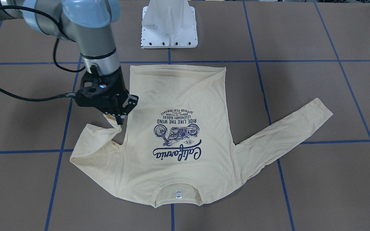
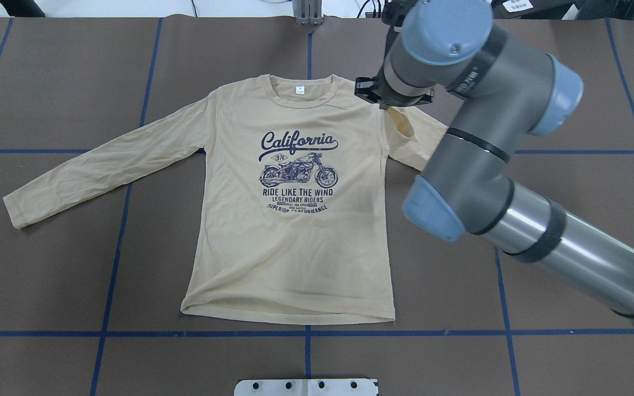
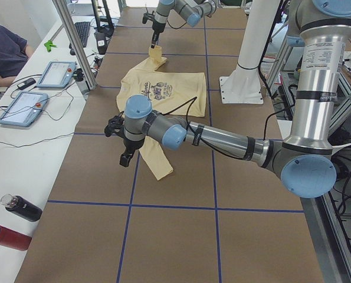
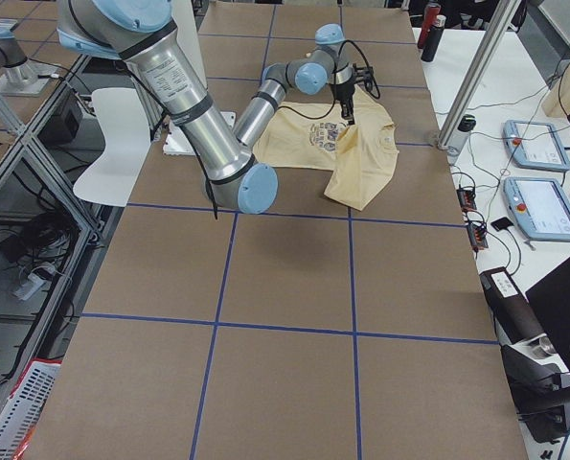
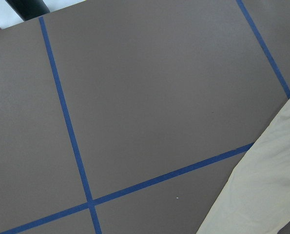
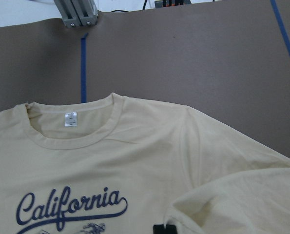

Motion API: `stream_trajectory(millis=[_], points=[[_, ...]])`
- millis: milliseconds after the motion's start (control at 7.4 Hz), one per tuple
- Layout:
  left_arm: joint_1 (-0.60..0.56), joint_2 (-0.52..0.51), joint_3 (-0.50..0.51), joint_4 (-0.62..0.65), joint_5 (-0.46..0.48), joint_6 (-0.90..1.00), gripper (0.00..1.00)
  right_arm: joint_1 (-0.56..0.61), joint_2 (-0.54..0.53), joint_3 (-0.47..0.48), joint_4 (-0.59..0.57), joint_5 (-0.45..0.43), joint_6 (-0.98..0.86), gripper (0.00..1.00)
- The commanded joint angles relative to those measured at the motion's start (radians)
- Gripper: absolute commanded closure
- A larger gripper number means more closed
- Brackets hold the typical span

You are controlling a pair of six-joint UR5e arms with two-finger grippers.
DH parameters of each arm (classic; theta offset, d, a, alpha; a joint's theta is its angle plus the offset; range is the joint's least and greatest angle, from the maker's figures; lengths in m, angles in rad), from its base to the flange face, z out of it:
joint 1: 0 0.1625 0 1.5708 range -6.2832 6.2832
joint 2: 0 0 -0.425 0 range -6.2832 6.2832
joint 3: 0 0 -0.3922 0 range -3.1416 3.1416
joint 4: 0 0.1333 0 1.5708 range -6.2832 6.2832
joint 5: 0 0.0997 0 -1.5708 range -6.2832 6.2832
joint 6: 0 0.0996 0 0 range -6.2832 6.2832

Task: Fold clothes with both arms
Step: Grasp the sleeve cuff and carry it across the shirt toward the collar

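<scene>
- On the T-shirt front, in navy script: "California", with "1976" in a small badge beneath.
- Lower, in capitals: "RIDE LIKE THE WIND", "LEGENDARY RIDERS", "SUPERIOR PERFORMANCE"; the tiny lines between them are unreadable.
- Neck label: print too small to read.

Bright, even overhead light in all views, no hard glare. Shadows soft: a thin one along the T-shirt hem, a diffuse patch on the worktop under the right arm. Mild sheen on that arm's bare metal tube. Front view: arm near lens, slightly soft. Wrist cams sharp, low contrast. Side views bend a bit at the edges.
</scene>
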Motion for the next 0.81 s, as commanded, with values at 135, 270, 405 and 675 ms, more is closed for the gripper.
stream_trajectory(millis=[135, 270, 405, 675], points=[[0.001, 0.001, 0.002, 0.000, -0.001, 0.001, 0.00, -0.067, 0.370, -0.504, 0.126, -0.134, 0.069, 1.00], [0.001, 0.001, 0.003, 0.000, 0.000, 0.001, 0.00, -0.101, 0.419, -0.632, 0.231, -0.182, 0.095, 1.00], [0.001, 0.001, 0.002, 0.000, -0.001, -0.001, 0.00, -0.132, 0.436, -0.657, 0.248, -0.200, 0.097, 1.00], [-0.002, 0.001, -0.003, 0.000, -0.002, -0.001, 0.00, -0.166, 0.553, -0.822, 0.317, -0.237, 0.100, 1.00]])
